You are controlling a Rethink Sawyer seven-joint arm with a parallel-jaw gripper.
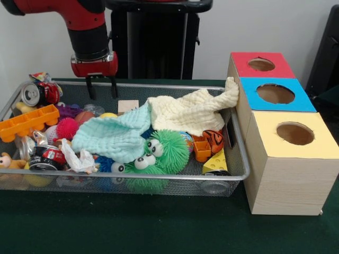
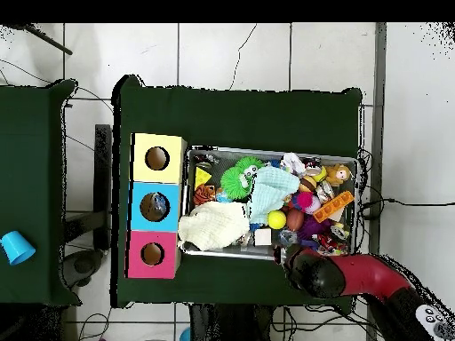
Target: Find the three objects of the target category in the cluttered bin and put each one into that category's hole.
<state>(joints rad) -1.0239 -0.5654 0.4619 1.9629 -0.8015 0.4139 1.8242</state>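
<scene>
Closest in, green tabletop (image 1: 132,225), then the wire bin (image 1: 159,182) heaped with toys. At its near edge sits a fuzzy green ball (image 1: 164,151) with googly eyes; behind it lie a mint cloth (image 1: 114,135) and a cream cloth (image 1: 193,111), the cream one draped up against the box (image 1: 288,169) on the right. That box shows a red hole (image 1: 261,64), blue hole (image 1: 275,93) and yellow hole (image 1: 294,133). The fingers (image 1: 101,87) hang fully open and empty over the bin's far-left rim. Which category is wanted I can't tell; the toys lie nearer, to both left and right, and there's open room above the heap.
</scene>
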